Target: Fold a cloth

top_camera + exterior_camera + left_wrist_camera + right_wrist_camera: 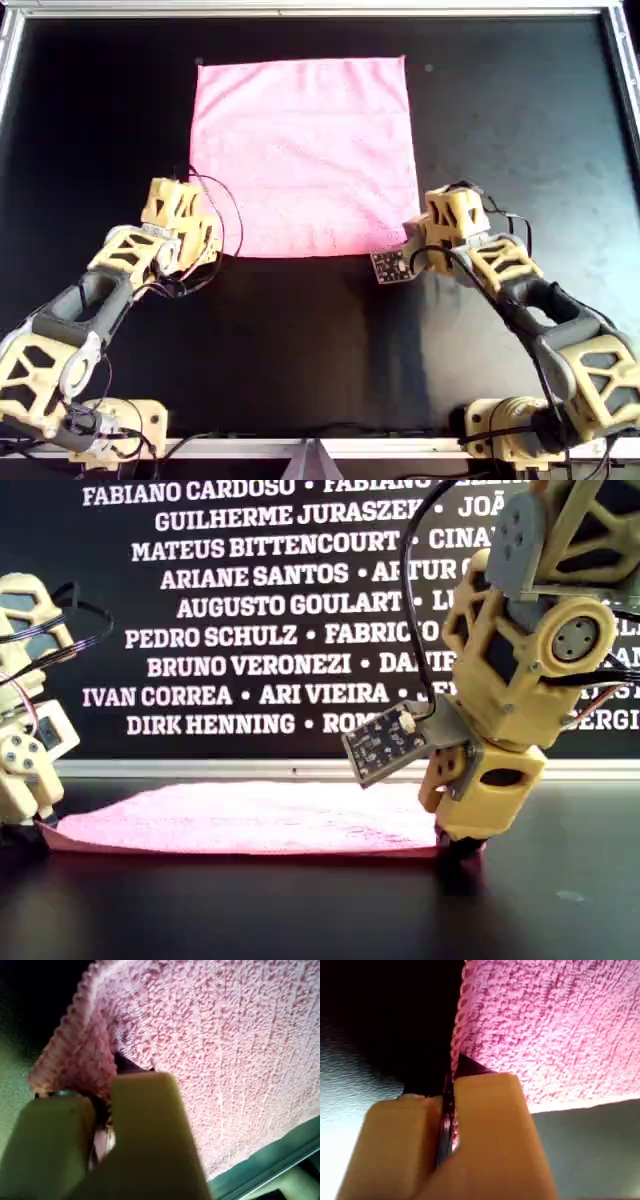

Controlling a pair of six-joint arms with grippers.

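Note:
The light-pink cloth [305, 155] lies spread flat on the black table, also low across the exterior view [250, 820]. My first gripper [102, 1100] is shut on a bunched corner of the cloth [225, 1035]. My second gripper [447, 1090] is shut on the cloth [560, 1025] at a corner edge. In the overhead view one arm's gripper [195, 240] sits on the near left corner and the other arm's gripper [415, 245] on the near right corner. The wrist views do not show which arm is which.
The black table [300, 350] has a metal frame [320, 10] around it. Both arm bases [120, 420] [510, 420] stand at the near edge. A small camera board [390, 265] juts from one gripper. A dark wall with white names [250, 630] stands behind.

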